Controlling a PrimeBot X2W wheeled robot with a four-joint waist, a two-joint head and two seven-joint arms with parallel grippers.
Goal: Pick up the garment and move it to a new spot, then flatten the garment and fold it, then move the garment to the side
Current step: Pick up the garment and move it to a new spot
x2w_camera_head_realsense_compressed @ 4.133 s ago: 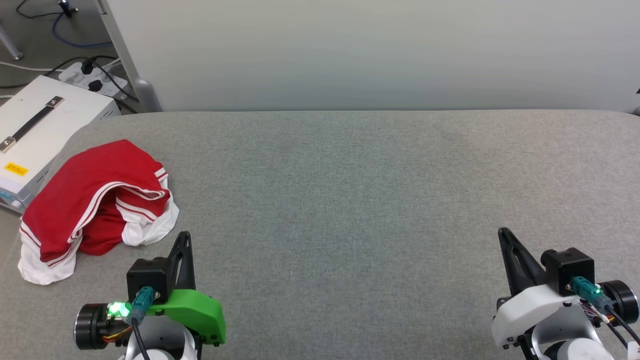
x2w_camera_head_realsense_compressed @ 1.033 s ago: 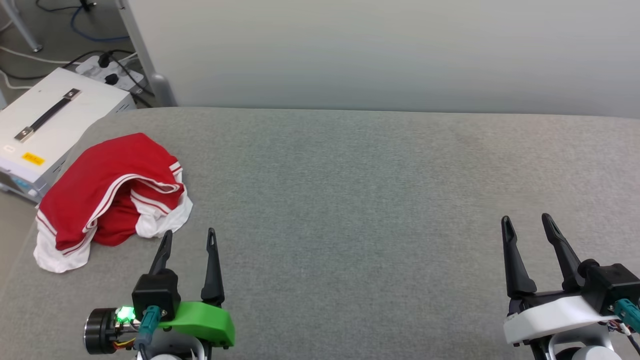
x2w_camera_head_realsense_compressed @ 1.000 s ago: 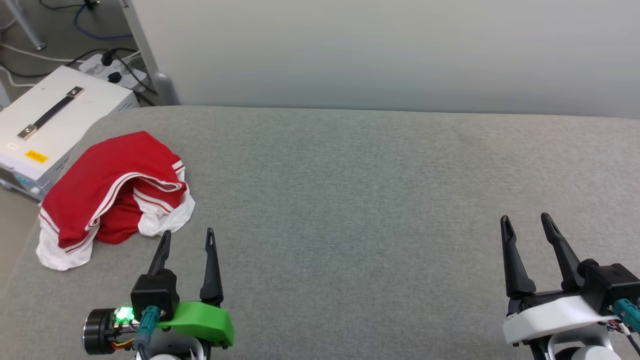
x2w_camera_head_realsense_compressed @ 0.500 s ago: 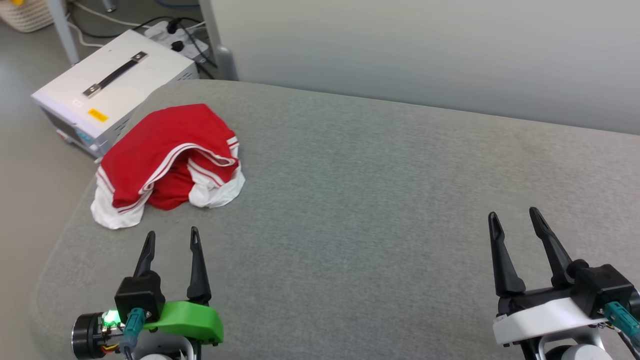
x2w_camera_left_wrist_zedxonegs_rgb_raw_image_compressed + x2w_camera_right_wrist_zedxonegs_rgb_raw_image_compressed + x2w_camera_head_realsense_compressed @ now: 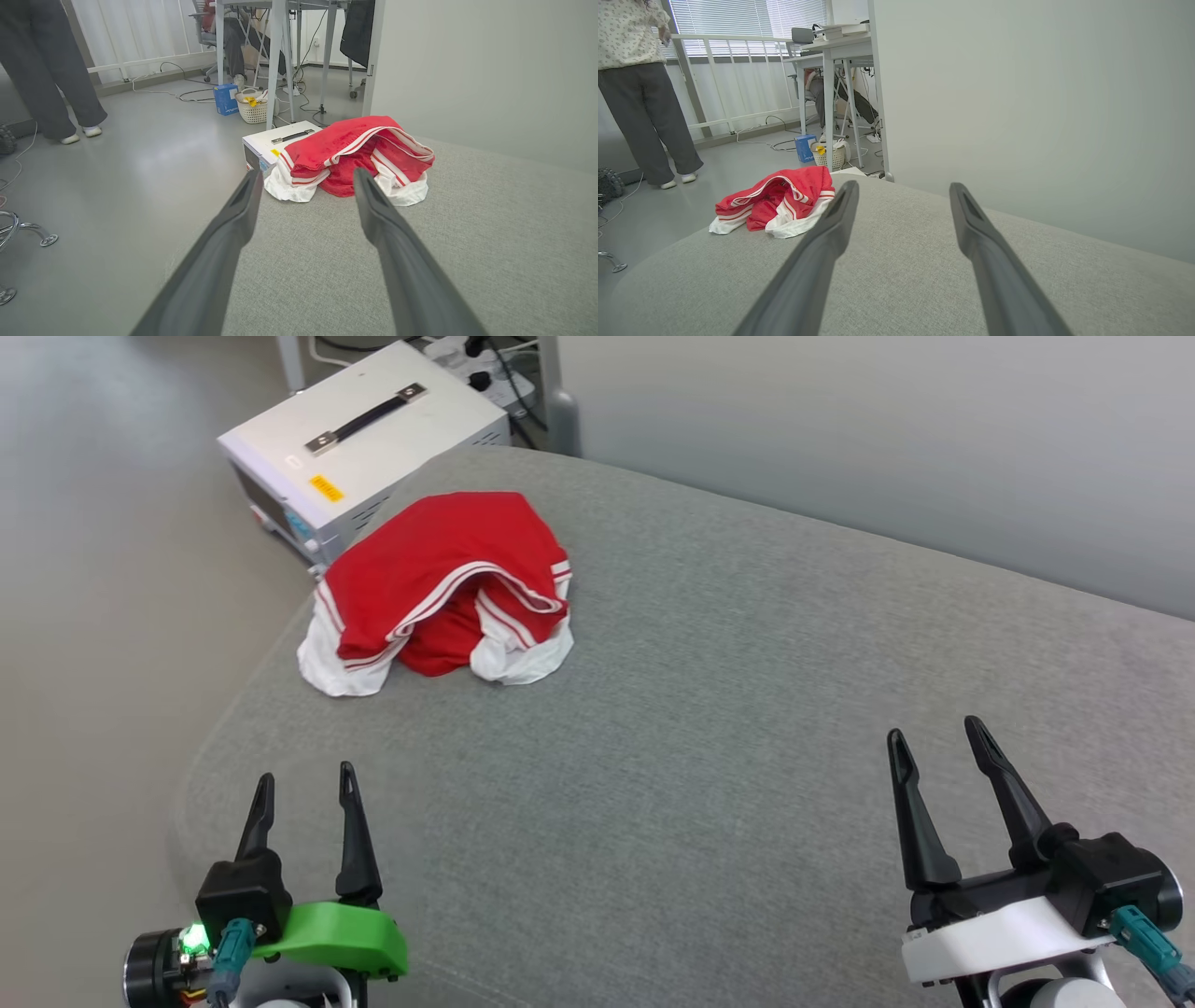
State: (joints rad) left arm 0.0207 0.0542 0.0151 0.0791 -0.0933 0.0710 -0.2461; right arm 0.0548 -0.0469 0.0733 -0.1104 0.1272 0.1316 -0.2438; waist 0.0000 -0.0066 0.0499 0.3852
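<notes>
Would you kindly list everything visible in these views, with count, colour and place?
garment: one, red with white sleeves and striped trim, crumpled at the table's far left corner.
table: one, grey fabric top.
equipment case: one, white with black handle, on the floor behind the garment.
basket: one, white, on the floor beyond the case.
box: one, blue, beside the basket.
persons: two, one in dark trousers standing on the floor, one seated by the desk beyond.
left pincer: one, dark fingers, green mount, open, empty.
right pincer: one, dark fingers, white mount, open, empty.
</notes>
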